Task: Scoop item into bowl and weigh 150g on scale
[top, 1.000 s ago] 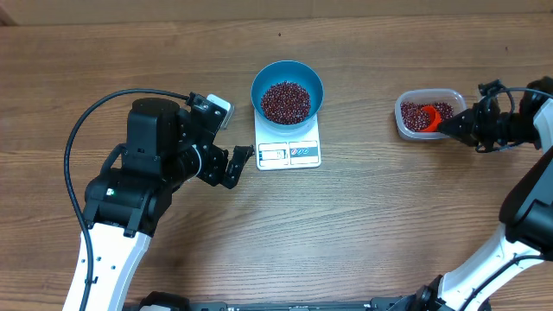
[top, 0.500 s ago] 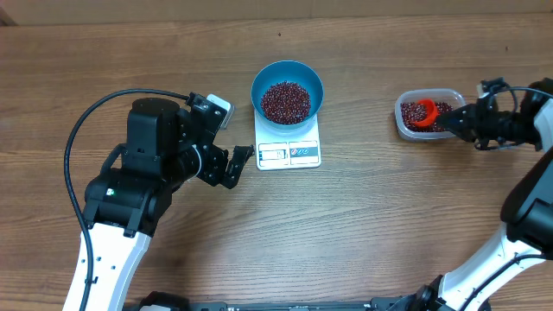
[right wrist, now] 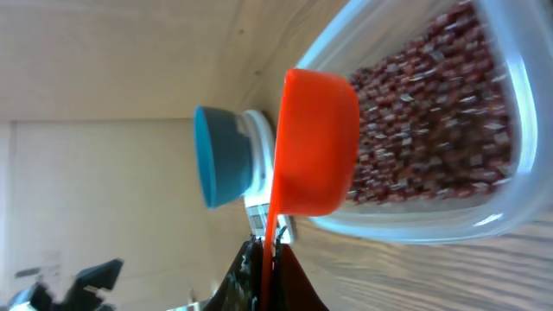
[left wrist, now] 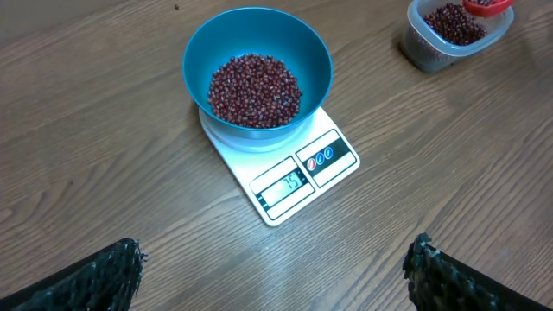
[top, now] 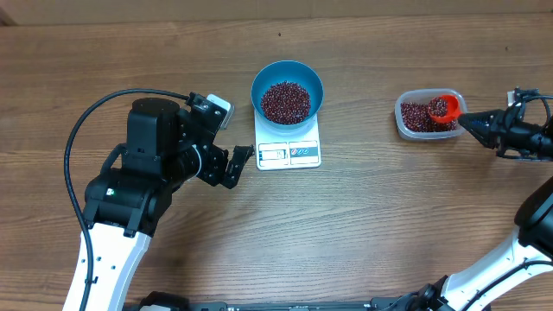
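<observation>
The blue bowl stands on the white scale and holds a heap of dark red beans. To the left of the scale my left gripper hovers open over bare table. My right gripper is shut on the handle of an orange scoop. The scoop carries some beans and hangs over the right end of the clear tub. In the right wrist view the bowl shows beyond the scoop.
The clear tub with more beans sits at the right of the wooden table, well apart from the scale. The left arm's black body and cable fill the table's left side. The scale's display faces the front edge.
The right gripper has drawn back to the right, and the orange scoop has risen out of the beans to the tub's right end. The left arm has not moved.
</observation>
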Controlling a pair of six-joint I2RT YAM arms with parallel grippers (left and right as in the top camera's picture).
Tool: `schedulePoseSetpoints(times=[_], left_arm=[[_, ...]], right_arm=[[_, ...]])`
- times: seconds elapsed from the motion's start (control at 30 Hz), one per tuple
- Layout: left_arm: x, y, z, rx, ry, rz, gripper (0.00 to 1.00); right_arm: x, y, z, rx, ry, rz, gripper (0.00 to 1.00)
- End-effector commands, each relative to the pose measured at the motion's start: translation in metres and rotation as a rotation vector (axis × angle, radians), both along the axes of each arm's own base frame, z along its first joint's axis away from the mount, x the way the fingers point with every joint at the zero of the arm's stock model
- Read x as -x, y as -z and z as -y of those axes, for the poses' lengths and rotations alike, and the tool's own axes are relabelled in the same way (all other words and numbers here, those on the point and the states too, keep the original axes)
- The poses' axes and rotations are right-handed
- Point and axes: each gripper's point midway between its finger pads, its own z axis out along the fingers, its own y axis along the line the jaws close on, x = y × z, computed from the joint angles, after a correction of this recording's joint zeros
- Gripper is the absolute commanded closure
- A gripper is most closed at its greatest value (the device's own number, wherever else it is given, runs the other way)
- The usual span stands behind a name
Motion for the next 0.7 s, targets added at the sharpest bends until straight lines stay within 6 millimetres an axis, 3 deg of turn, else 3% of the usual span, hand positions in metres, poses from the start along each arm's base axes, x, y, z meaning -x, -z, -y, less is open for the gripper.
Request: schedulePoseSetpoints(times=[0.0, 0.33, 0.43, 0.67], left_arm=[[0.0, -0.01, 0.002, 0.014, -0.008, 0.017, 0.0], [0.0, -0.01, 0.002, 0.014, -0.008, 0.017, 0.0], [0.0, -0.01, 0.002, 0.014, -0.008, 0.018, 0.0], [0.0, -0.01, 0.002, 0.014, -0.008, 0.017, 0.0]], right_arm=[[0.0, -0.013, -0.007, -0.05, -0.014, 0.092, 0.96], [0.004, -0.037, -0.034, -0.138, -0.062, 0.175, 0.96], [-0.001, -0.04, -0.053, -0.156, -0.103, 0.185, 0.96], [-0.014, -0.056, -0.125, -0.213, -0.267, 0.205, 0.96]])
